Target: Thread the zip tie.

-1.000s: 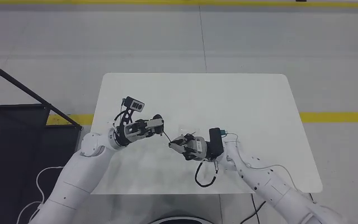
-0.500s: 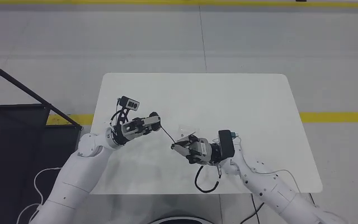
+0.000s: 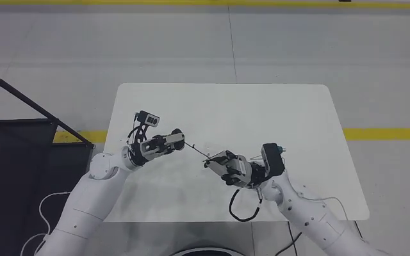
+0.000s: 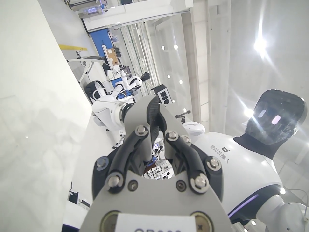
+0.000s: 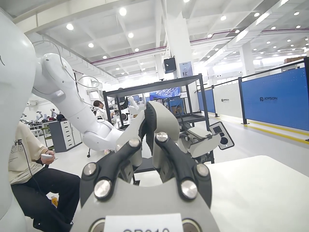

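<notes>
Rightward the right pincer (image 3: 210,161) has drawn over the last second, leaving the thin black plastic zip tie (image 3: 195,151) stretched above the white rectangular worktop (image 3: 288,115). From above, the strip spans straight between it and the left pincer (image 3: 182,141), an end nipped in each. Wrist views add the grip itself: left pads (image 4: 152,112) and right pads (image 5: 149,119) pressed fully together.

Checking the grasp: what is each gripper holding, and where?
Both hold the zip tie: left gripper at one end, right gripper at the other.
</notes>
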